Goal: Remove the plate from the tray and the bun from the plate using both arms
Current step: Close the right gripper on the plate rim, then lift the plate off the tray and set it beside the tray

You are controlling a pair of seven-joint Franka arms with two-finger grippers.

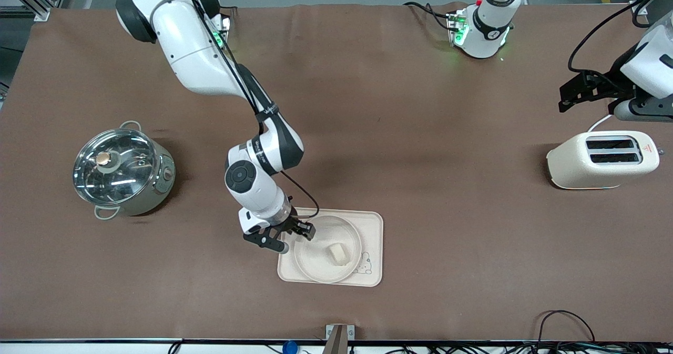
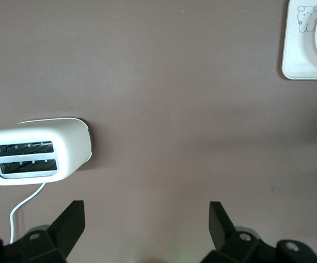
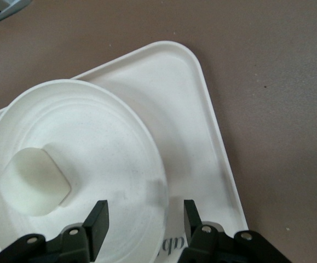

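Note:
The round cream plate (image 1: pixel 315 265) lies on the rectangular cream tray (image 1: pixel 370 226) with the bear drawing, near the front camera. The small pale bun (image 1: pixel 338 254) sits on the plate. My right gripper (image 1: pixel 297 240) is open and low over the plate's rim at the side toward the right arm's end. In the right wrist view, my right gripper (image 3: pixel 146 219) straddles the rim of the plate (image 3: pixel 92 126), one finger over the plate and one over the tray (image 3: pixel 191 109). The bun (image 3: pixel 35 181) lies apart from the fingers. My left gripper (image 1: pixel 568 96) waits open and empty, up above the table near the toaster.
A steel pot (image 1: pixel 123 172) with a glass lid stands toward the right arm's end. A cream toaster (image 1: pixel 602 159) stands toward the left arm's end and also shows in the left wrist view (image 2: pixel 38 153), along with a corner of the tray (image 2: pixel 300 60).

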